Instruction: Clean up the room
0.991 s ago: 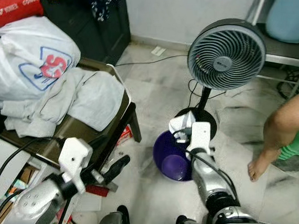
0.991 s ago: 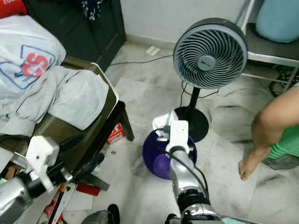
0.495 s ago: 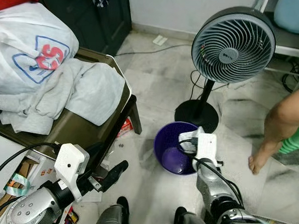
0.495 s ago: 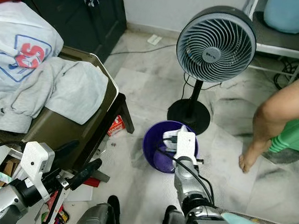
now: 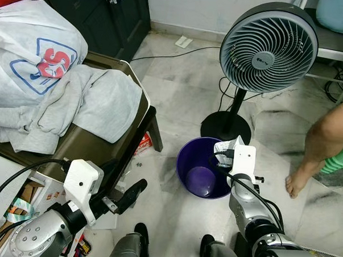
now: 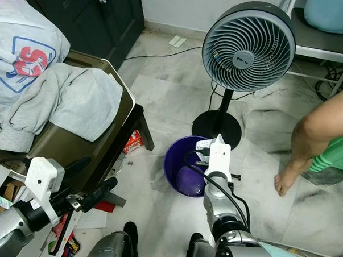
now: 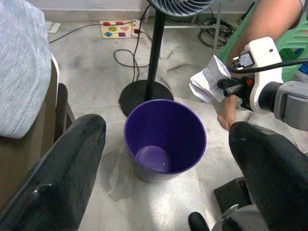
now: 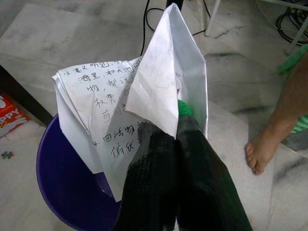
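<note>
My right gripper's (image 8: 168,139) two black fingers (image 8: 197,168) are pinching together on a crumpled sheet of paper (image 8: 125,110) with handwriting on it. I am holding that paper just above the far rim of a purple bin (image 5: 201,175), which is standing open on the marble floor (image 5: 178,106) beside the round base of a pedestal fan (image 5: 265,44).

My left gripper (image 5: 128,196) is hanging low on my left, its fingers (image 7: 57,183) spread apart and holding nothing, near a chair (image 5: 111,148) piled with a grey garment (image 5: 75,110) and a white plastic bag (image 5: 35,57). A person's bare leg (image 5: 319,146) is standing on my right, near the bin.

I judge I am at the drop step. Next I would need to bring the paper squarely over the bin's mouth, then part the fingers.
</note>
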{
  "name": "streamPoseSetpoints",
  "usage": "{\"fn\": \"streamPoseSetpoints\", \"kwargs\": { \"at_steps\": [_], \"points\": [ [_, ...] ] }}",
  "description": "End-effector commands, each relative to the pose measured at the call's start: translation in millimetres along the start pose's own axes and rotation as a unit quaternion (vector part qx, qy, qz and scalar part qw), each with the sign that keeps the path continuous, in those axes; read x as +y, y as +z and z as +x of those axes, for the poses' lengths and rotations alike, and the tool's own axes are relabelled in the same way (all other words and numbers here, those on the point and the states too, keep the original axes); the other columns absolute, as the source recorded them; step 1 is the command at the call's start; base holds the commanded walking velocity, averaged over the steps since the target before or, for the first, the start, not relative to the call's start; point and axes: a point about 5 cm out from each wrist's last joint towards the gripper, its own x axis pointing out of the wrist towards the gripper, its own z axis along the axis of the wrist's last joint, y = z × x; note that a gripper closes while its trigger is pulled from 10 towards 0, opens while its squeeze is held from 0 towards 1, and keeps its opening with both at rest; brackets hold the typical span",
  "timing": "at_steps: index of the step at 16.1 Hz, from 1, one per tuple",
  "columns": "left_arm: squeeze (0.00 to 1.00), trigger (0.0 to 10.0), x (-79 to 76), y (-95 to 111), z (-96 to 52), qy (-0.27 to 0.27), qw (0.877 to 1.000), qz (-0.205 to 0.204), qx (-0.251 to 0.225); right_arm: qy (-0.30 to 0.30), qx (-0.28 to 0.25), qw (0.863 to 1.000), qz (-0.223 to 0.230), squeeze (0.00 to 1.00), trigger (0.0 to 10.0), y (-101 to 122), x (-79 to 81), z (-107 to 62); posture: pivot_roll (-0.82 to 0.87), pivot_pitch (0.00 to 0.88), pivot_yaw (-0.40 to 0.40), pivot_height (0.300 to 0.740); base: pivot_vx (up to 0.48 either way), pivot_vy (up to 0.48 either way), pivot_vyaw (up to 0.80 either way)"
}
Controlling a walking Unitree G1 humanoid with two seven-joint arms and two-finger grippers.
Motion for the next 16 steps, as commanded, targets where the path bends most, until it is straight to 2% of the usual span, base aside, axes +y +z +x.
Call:
{"fn": "streamPoseSetpoints", "kwargs": {
  "at_steps": [1, 5, 6, 7, 8, 16],
  "points": [
    [0.00, 10.0, 1.1, -2.1, -3.5, 0.007, 1.000, -0.005, 0.011, 0.005, 0.011, 1.000, 0.001, 0.00, 10.0, -6.0, 4.9, -2.7, 0.17, 0.328, 0.093, 0.740, 0.000, 0.000, 0.00],
    [0.00, 10.0, 2.0, -2.7, -4.8, 0.010, 1.000, -0.005, 0.012, 0.007, 0.010, 1.000, 0.005, 0.00, 10.0, -4.5, 6.5, -2.2, 0.18, 0.323, 0.090, 0.740, 0.000, 0.000, 0.00],
    [0.00, 10.0, 2.7, -2.5, -4.8, 0.010, 1.000, -0.005, 0.012, 0.007, 0.010, 1.000, 0.006, 0.55, 10.0, -3.9, 6.9, -2.0, 0.18, 0.322, 0.092, 0.740, 0.000, 0.000, 0.00],
    [0.00, 10.0, 3.0, -2.4, -4.6, 0.011, 1.000, -0.005, 0.012, 0.006, 0.010, 1.000, 0.007, 0.73, 10.0, -3.5, 6.9, -1.8, 0.18, 0.321, 0.092, 0.740, 0.000, 0.000, 0.00],
    [0.00, 10.0, 3.4, -2.4, -4.3, 0.011, 1.000, -0.005, 0.012, 0.005, 0.009, 1.000, 0.008, 1.00, 10.0, -3.1, 6.8, -1.6, 0.18, 0.319, 0.094, 0.740, 0.000, 0.000, 0.00],
    [0.00, 10.0, 4.4, -2.4, -2.2, 0.007, 1.000, -0.003, 0.013, 0.001, 0.006, 1.000, 0.016, 1.00, 10.0, -0.8, 6.3, -0.6, 0.18, 0.308, 0.098, 0.740, 0.000, 0.000, 0.00]
  ]
}}
